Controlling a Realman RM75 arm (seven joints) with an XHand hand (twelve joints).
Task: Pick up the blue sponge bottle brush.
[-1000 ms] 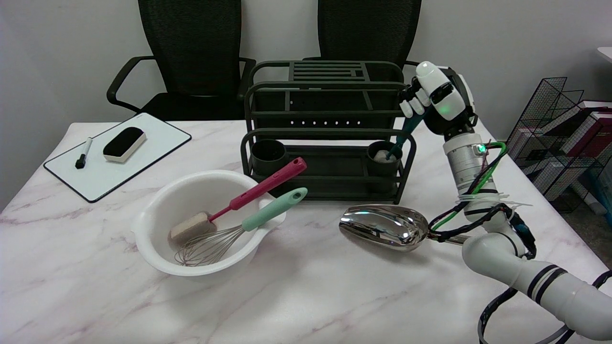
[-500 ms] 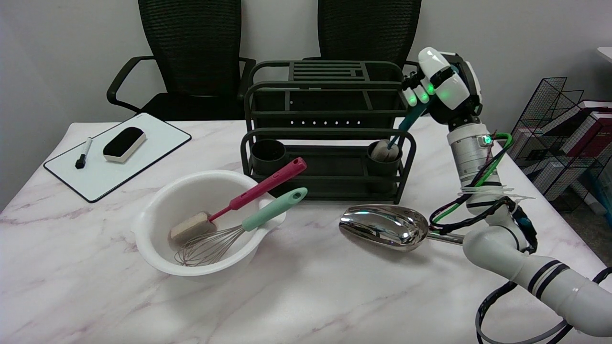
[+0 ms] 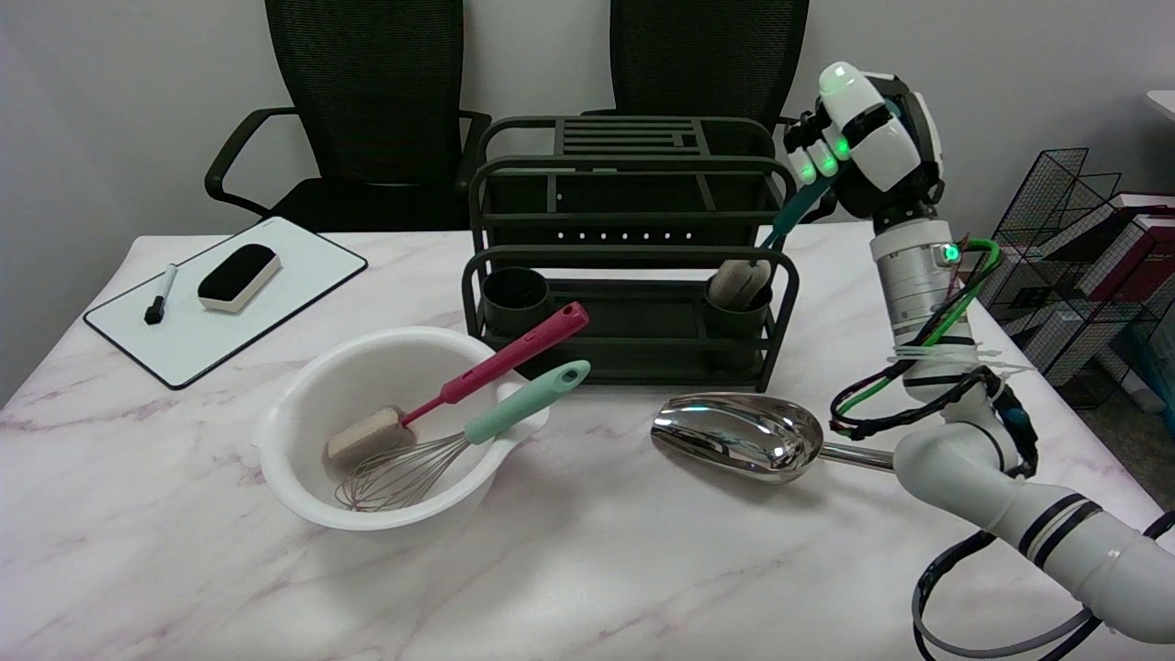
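Blue sponge bottle brush (image 3: 769, 240), unlabelled, gripped by right hand (image 3: 863, 147).

no text or label can be read.

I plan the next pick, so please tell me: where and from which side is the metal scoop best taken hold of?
Probably by its thin handle, from above. The metal scoop lies flat on the table, its wide, smooth bowl giving little to pinch, while the handle points toward the right arm's side. The right hand now holds the blue brush.
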